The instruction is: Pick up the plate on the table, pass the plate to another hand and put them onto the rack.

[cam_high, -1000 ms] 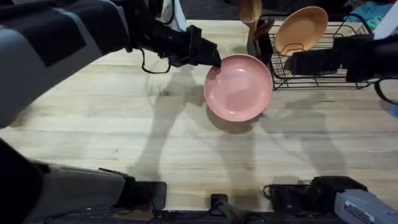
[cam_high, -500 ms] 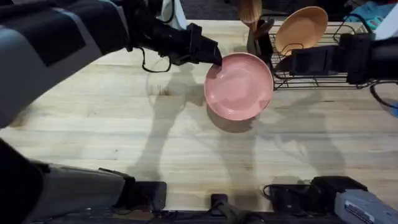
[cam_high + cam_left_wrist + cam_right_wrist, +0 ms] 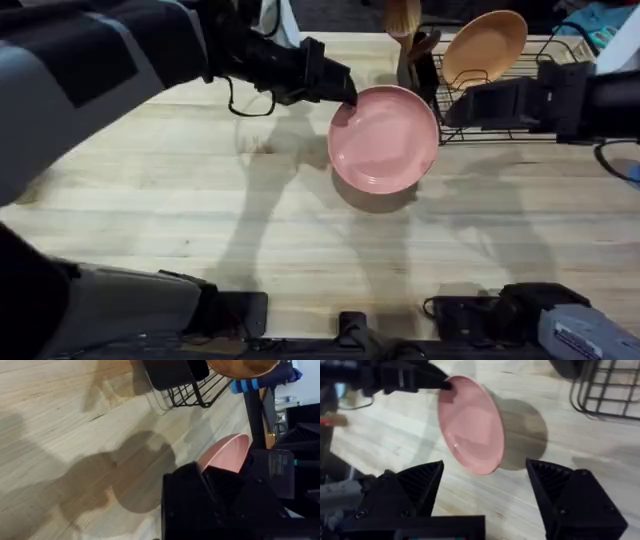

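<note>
1. The plate (image 3: 383,138) hangs clear of the table (image 3: 200,210), its shadow on the wood beneath, just in front of the rack (image 3: 500,110) where an orange-tan plate (image 3: 485,45) already stands
2. The left gripper (image 3: 340,92) is clamped on the plate's far-left rim; in the right wrist view its fingers pinch that edge at the top of the tilted disc
3. The right gripper (image 3: 485,495) has its fingers spread wide, with the plate (image 3: 470,422) lying straight ahead of the gap, apart from both fingers
4. In the overhead view the right gripper (image 3: 465,105) sits just beside the plate's right rim, opposite the left gripper's hold
5. The free rim nearest the right gripper seems to face it edge-on, though the tilt is hard to judge
6. The handover likely needs a short advance until that rim sits between the fingers
</note>
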`<state>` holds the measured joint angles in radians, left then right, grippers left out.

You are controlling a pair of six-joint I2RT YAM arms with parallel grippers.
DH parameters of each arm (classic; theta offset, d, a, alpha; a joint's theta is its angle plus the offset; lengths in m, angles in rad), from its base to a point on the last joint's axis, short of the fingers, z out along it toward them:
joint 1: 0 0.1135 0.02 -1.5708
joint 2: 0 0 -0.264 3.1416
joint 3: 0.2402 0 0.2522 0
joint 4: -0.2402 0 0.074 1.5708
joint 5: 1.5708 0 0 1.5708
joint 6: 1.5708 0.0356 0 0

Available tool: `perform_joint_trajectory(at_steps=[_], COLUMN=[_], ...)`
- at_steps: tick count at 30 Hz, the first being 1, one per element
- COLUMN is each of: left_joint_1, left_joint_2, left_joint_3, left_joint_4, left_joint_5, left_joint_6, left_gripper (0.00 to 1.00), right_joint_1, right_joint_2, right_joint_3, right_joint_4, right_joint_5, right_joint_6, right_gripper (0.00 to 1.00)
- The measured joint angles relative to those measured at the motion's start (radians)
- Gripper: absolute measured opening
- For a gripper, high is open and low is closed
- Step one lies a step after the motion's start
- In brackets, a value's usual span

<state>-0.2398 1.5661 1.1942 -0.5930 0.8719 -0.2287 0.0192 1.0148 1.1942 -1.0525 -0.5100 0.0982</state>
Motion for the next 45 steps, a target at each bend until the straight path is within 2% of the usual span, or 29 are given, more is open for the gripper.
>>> perform_joint_trajectory(at_steps=[7, 21, 26, 37, 45], left_joint_1=[0.000, 0.000, 0.000, 0.000, 0.000], left_joint_2=[0.000, 0.000, 0.000, 0.000, 0.000], left_joint_3=[0.000, 0.000, 0.000, 0.000, 0.000], left_joint_4=[0.000, 0.003, 0.003, 0.003, 0.003], left_joint_5=[0.000, 0.000, 0.000, 0.000, 0.000], left_joint_6=[0.000, 0.000, 0.000, -0.001, -0.003], left_gripper=[0.042, 0.044, 0.043, 0.043, 0.043], right_joint_1=[0.084, 0.395, 0.468, 0.493, 0.493], right_joint_2=[-0.028, -0.060, -0.060, -0.056, 0.026], right_joint_3=[0.000, 0.000, -0.026, -0.183, -0.199], right_joint_4=[-0.001, -0.001, 0.031, 0.195, 0.241], right_joint_5=[0.123, 0.484, 0.555, 0.600, 0.601], right_joint_6=[0.105, 0.330, 0.376, 0.460, 0.483], right_gripper=[0.997, 0.997, 0.997, 0.997, 0.997])
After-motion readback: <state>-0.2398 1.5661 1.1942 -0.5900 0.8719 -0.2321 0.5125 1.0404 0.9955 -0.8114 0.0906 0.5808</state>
